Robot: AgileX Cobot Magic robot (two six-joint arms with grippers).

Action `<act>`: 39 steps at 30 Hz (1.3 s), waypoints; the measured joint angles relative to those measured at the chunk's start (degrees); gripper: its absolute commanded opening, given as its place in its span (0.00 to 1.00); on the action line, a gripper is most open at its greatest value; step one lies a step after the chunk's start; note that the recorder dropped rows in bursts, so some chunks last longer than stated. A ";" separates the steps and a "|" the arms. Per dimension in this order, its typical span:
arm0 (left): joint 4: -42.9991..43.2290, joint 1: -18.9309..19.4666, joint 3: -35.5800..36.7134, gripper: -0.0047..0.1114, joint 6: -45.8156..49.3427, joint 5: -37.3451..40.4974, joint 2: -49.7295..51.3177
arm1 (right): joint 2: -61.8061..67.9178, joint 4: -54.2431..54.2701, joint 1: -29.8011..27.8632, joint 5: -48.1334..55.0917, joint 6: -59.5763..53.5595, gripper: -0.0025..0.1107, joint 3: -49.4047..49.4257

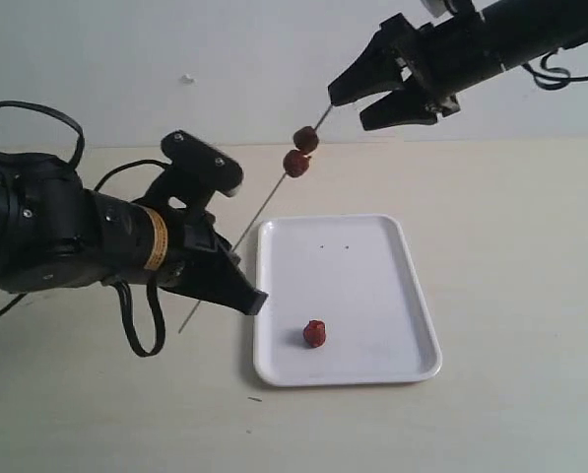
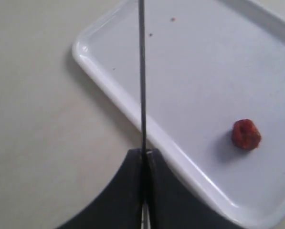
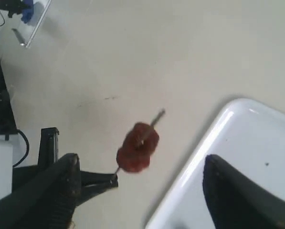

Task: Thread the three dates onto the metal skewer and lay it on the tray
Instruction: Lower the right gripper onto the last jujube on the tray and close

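Left pincer [image 1: 246,294] is clenched on the low end of the skewer [image 1: 264,202], which slants up and off to the right, crossing the far-left corner of the tray [image 1: 382,286]. The two threaded dates [image 1: 295,163] sit touching each other near the upper tip. The third date [image 1: 315,333] lies loose on the tray, near side, left of centre. Right pincer [image 1: 348,110] hangs just beside the skewer's tip, jaws spread wide, gripping nothing. So I reckon I'm two-thirds through the threading. Next I'd drop the right arm to the tray, pinch that last date without squashing it, then line it up dead-on with the tip while the left holds the rod steady. Left wrist view shows the rod nipped between the shut jaws and the loose date, but not the threaded pair. Right wrist view shows the pair with the tip poking out past them, which the exterior view also shows.
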 measured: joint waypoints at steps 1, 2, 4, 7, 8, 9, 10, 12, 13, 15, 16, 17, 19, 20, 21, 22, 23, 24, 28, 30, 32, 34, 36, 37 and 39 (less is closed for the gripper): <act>0.00 1.07 0.00 0.04 -0.25 0.12 0.00 | -0.90 -0.56 -0.35 -0.09 0.11 0.63 0.00; 0.00 2.16 0.00 0.04 -0.40 0.25 0.00 | -1.92 -1.82 -0.66 -0.13 0.25 0.62 0.00; 0.00 4.21 0.00 0.04 -0.64 0.67 0.00 | -4.09 -6.30 -0.64 -0.24 0.49 0.57 0.00; 0.00 6.58 0.00 0.04 -0.64 1.12 0.00 | -6.38 -14.21 1.42 -0.24 1.88 0.55 0.00; 0.00 7.12 0.16 0.04 -0.64 1.12 0.00 | -6.80 -16.59 2.40 -0.24 2.61 0.55 0.00; 0.00 7.61 0.42 0.04 -0.64 1.12 0.00 | -7.06 -19.59 3.87 -0.24 3.62 0.56 0.00; 0.00 8.17 0.58 0.04 -0.64 1.12 0.00 | -7.19 -22.60 5.52 -0.24 5.02 0.56 0.00; 0.00 8.80 1.08 0.04 -0.64 0.99 0.00 | -7.24 -28.48 9.20 -0.24 8.77 0.56 0.00; 0.00 9.07 1.24 0.04 -0.74 0.86 0.00 | -7.24 -31.45 11.10 -0.14 10.91 0.56 0.00; 0.00 9.49 1.35 0.04 -0.86 0.73 0.00 | -7.34 -36.52 14.43 -0.14 14.90 0.56 0.71; 0.00 9.78 1.45 0.04 -0.86 0.73 0.00 | -7.33 -39.01 16.15 -0.14 16.85 0.56 1.54; 0.00 10.07 1.45 0.04 -0.86 0.73 0.00 | -7.33 -40.71 17.46 -0.14 18.13 0.56 2.42; 0.00 10.71 1.45 0.04 -0.97 0.73 0.00 | -7.33 -43.58 20.18 -0.14 20.43 0.56 5.38; 0.00 11.01 1.45 0.04 -0.95 0.86 0.00 | -7.33 -44.13 21.08 -0.14 20.99 0.56 7.12; 0.00 11.44 1.45 0.04 -1.08 1.01 0.00 | -7.33 -44.52 22.28 -0.95 21.40 0.56 9.04; 0.00 11.75 1.45 0.04 -1.20 1.01 0.00 | -7.33 -44.65 23.06 -2.11 21.58 0.56 11.08; 0.00 12.10 1.45 0.04 -1.33 1.01 0.00 | -7.33 -44.75 23.96 -3.66 21.58 0.56 12.79; 0.00 12.42 1.45 0.04 -1.44 1.12 0.00 | -7.33 -44.90 24.86 -6.74 21.23 0.56 15.40; 0.00 13.95 2.13 0.04 -1.54 0.98 -0.21 | -7.33 -45.14 27.69 -18.27 20.44 0.56 22.74; 0.00 15.18 2.53 0.04 -1.54 0.98 -0.61 | -7.33 -45.56 28.34 -23.22 20.35 0.56 25.66; 0.00 16.39 2.89 0.04 -1.54 0.98 -1.25 | -7.33 -46.38 28.83 -25.57 20.64 0.56 27.04; 0.00 17.48 3.11 0.04 -1.54 0.98 -1.96 | -7.33 -48.08 29.35 -26.54 23.05 0.56 27.51; 0.00 18.33 3.23 0.04 -1.54 0.98 -2.69 | -7.33 -51.41 30.15 -27.52 27.01 0.56 27.51; 0.00 18.47 3.23 0.04 -1.54 1.10 -2.91 | -7.33 -53.02 30.44 -27.97 28.89 0.56 27.51; 0.00 18.57 3.23 0.04 -1.66 1.24 -3.31 | -7.33 -57.27 31.21 -28.33 33.42 0.56 27.38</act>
